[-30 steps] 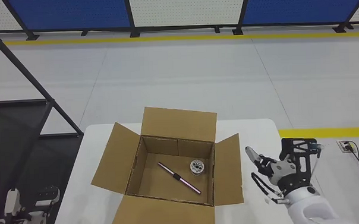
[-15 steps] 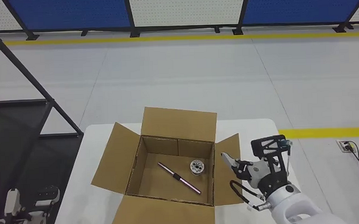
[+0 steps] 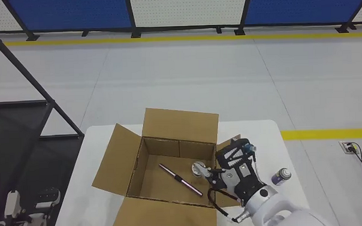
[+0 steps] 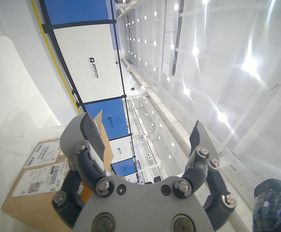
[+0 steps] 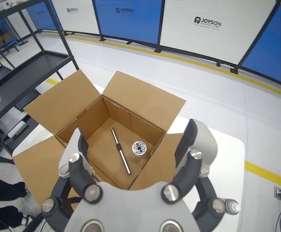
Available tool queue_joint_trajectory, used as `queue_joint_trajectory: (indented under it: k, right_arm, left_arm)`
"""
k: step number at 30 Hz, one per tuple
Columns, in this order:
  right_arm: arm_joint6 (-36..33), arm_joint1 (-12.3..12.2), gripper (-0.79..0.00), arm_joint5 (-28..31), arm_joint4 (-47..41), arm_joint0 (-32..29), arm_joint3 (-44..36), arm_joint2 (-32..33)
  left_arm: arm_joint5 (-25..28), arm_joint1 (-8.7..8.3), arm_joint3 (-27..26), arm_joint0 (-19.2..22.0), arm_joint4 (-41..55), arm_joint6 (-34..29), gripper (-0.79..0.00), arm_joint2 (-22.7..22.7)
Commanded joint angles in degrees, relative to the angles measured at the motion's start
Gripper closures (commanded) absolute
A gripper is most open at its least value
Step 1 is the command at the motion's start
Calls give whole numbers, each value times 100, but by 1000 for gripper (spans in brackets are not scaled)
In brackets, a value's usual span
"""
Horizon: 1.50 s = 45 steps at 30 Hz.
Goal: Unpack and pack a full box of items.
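Observation:
An open cardboard box (image 3: 180, 124) stands on the white table (image 3: 259, 131), its flaps spread outward. On its floor lie a slim metal rod (image 3: 180, 179) and a round metal disc (image 3: 198, 168). My right gripper (image 3: 212, 185) hovers above the box's right flap, open and empty. In the right wrist view the box (image 5: 136, 92) lies below, with the rod (image 5: 120, 151) and the disc (image 5: 138, 149) between the spread fingers of the right gripper (image 5: 135, 133). My left gripper (image 4: 142, 126) points up toward the ceiling, open and empty, beside the labelled side of the box (image 4: 37, 193).
A small spray can (image 3: 281, 176) stands on the table right of the box, also visible past the right gripper as the can (image 5: 230, 206). A black shelf rack (image 3: 26, 136) stands off the table's left side. Bare table shows along the right edge.
The right arm has swung left from the table's right side to above the box's right flap. The spray can, hidden behind it before, now shows.

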<state>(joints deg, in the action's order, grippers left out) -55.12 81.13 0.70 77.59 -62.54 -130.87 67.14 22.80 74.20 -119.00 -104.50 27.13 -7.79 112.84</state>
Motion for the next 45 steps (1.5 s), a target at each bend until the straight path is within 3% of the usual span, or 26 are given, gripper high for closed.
queue_joint_trajectory:
  k: [1, 6, 12, 14, 29, 37, 45]
  right_arm:
    - [-261, 42, -785, 32, -97, 484, 389, -268]
    - [-800, 209, -785, -108, -531, 1661, 1548, -879]
    - [-1132, 433, -785, -562, -1026, 2507, 2857, -1493]
    - [-1306, 494, -785, -608, -1186, 2658, 3273, -1674]
    - [-1255, 497, -785, -423, -1138, 2608, 3386, -1790]
    - [-1682, 783, -785, -244, -1672, 3382, 4944, -2390]
    - [-1655, 1111, -785, -138, -2189, 3972, 6262, -2838]
  left_arm:
    - [0, 0, 0, 0, 0, 0, -785, 0]
    - [0, 0, 0, 0, 0, 0, -785, 0]
    - [0, 0, 0, 0, 0, 0, -785, 0]
    - [0, 0, 0, 0, 0, 0, -785, 0]
    - [0, 0, 0, 0, 0, 0, -785, 0]
    - [0, 0, 0, 0, 0, 0, -785, 0]
    - [0, 0, 0, 0, 0, 0, -785, 0]
